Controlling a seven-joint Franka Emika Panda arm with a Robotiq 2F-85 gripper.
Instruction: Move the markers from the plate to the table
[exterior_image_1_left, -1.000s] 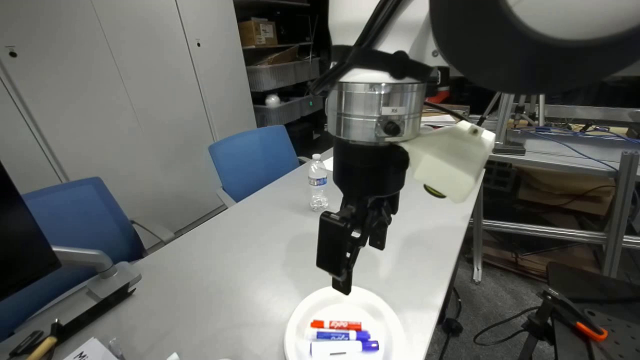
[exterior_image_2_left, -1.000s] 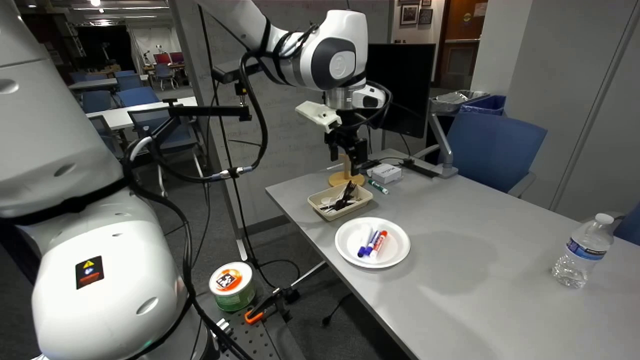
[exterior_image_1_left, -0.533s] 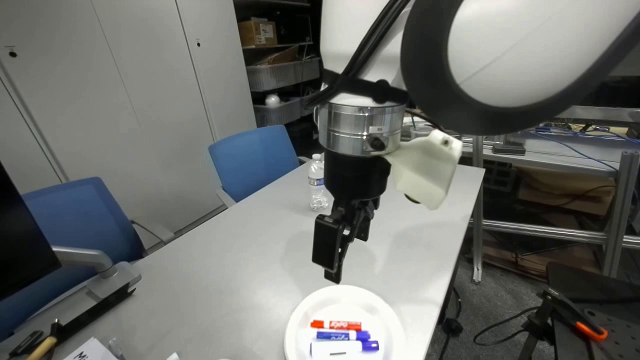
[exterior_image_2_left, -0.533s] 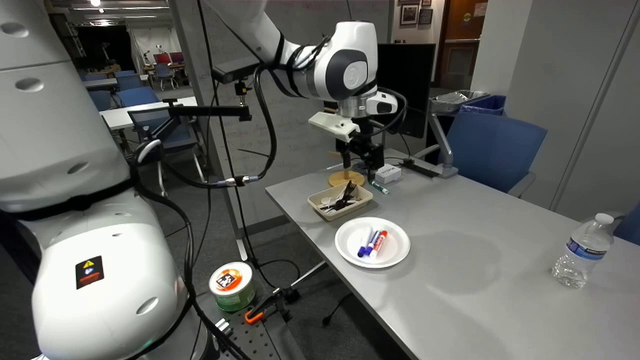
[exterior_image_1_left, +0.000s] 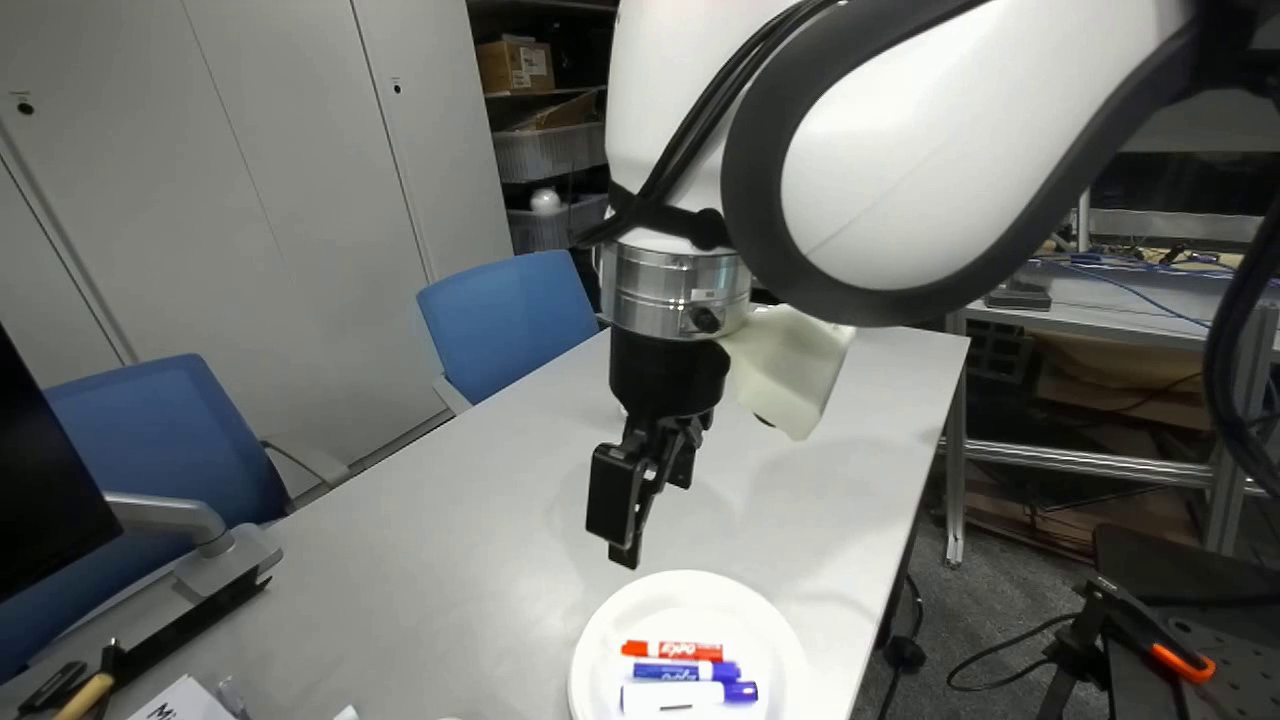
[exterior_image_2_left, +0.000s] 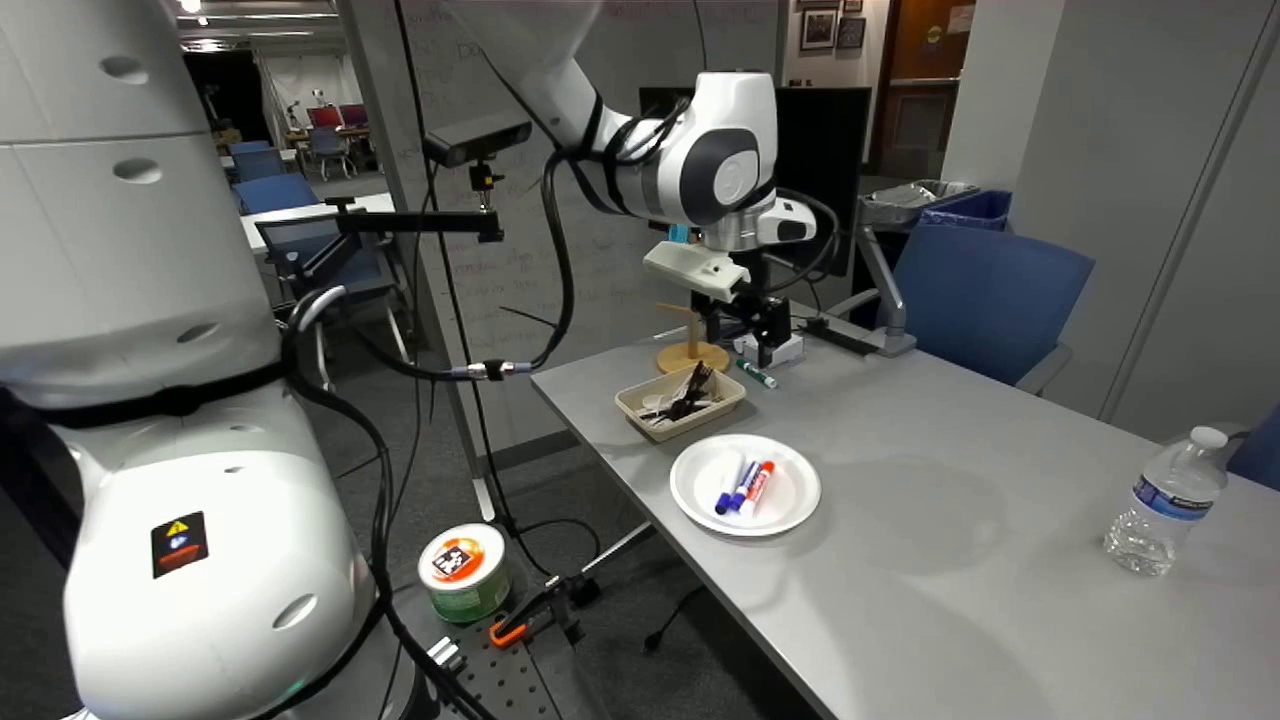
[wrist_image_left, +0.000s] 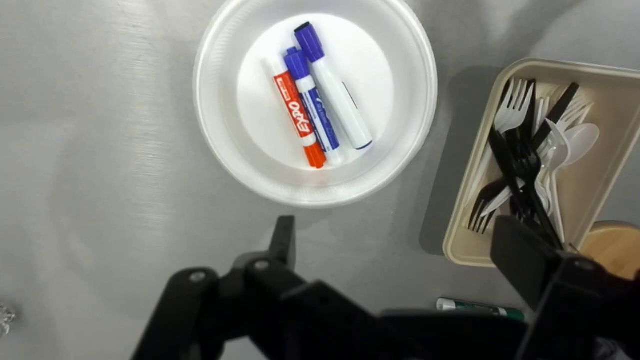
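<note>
The white plate (wrist_image_left: 212, 125) stands on the pale grey table (exterior_image_2_left: 930, 600). Three markers lie side by side on it: a red one (wrist_image_left: 300, 115), a blue one (wrist_image_left: 317, 112) and a white one with a purple-blue cap (wrist_image_left: 342, 102). The plate also shows in both exterior views (exterior_image_1_left: 590, 650) (exterior_image_2_left: 690, 510). My gripper (wrist_image_left: 400, 227) is open and empty, its fingers wide apart. It points down above the table, past the plate's lower rim in the wrist view. It also shows in both exterior views (exterior_image_1_left: 650, 520) (exterior_image_2_left: 740, 340). A green marker (wrist_image_left: 480, 307) lies on the table, partly behind the gripper.
A beige tray (exterior_image_2_left: 665, 432) of plastic cutlery stands close to the plate. A round wooden stand (exterior_image_2_left: 700, 355), a small white box (exterior_image_2_left: 787, 350) and a monitor (exterior_image_2_left: 820, 170) are at the table's end. A water bottle (exterior_image_2_left: 1165, 500) stands farther along the table.
My open gripper and arm have moved lower and sideways, leftward in one exterior picture and rightward in the other. The plate and its markers have not moved.
</note>
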